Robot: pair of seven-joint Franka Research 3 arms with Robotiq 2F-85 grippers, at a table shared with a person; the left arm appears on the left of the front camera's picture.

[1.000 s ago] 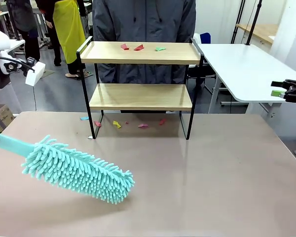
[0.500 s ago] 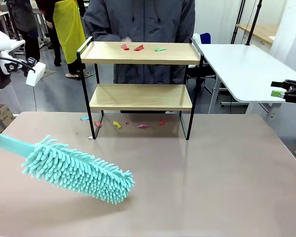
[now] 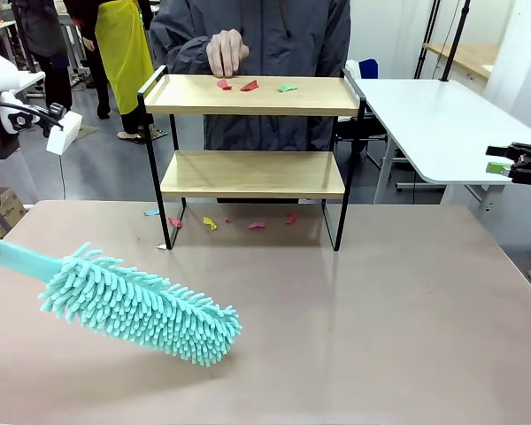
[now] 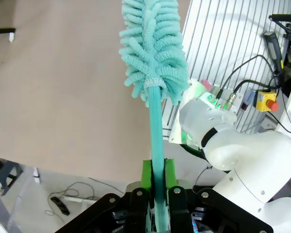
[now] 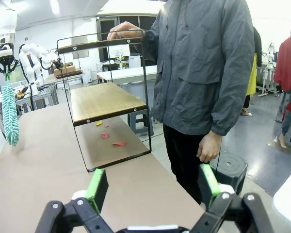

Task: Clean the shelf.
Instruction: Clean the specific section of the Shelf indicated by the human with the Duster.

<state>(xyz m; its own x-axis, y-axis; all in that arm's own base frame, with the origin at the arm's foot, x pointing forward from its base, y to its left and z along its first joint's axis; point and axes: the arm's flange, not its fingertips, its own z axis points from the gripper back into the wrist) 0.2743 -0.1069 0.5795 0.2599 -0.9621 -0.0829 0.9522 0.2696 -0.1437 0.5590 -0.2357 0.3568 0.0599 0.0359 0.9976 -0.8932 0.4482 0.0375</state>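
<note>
three paper scraps [image 3: 249, 86] lay on the top board of the shelf [image 3: 252, 173], which stood at the far side of the table [image 3: 380, 310] just in front of the person, whose hand [image 3: 227, 51] hovered over the leftmost scraps; other bits of paper [image 3: 211, 223] lay on the table beneath the lower board. to sweep well, by my reckoning, the duster [image 3: 142, 305] needed lifting level with the top board, bringing in between the raised side rails and drawing flat across the wood once that hand was clear, gently enough not to shove the light frame. the left gripper [image 4: 157, 171] was clamped on the duster's thin teal handle, green pads [image 4: 146, 174] pressing it from either side. the right gripper [image 5: 153, 183] had its fingers spread wide and empty, well apart from the shelf, touching nothing.
</note>
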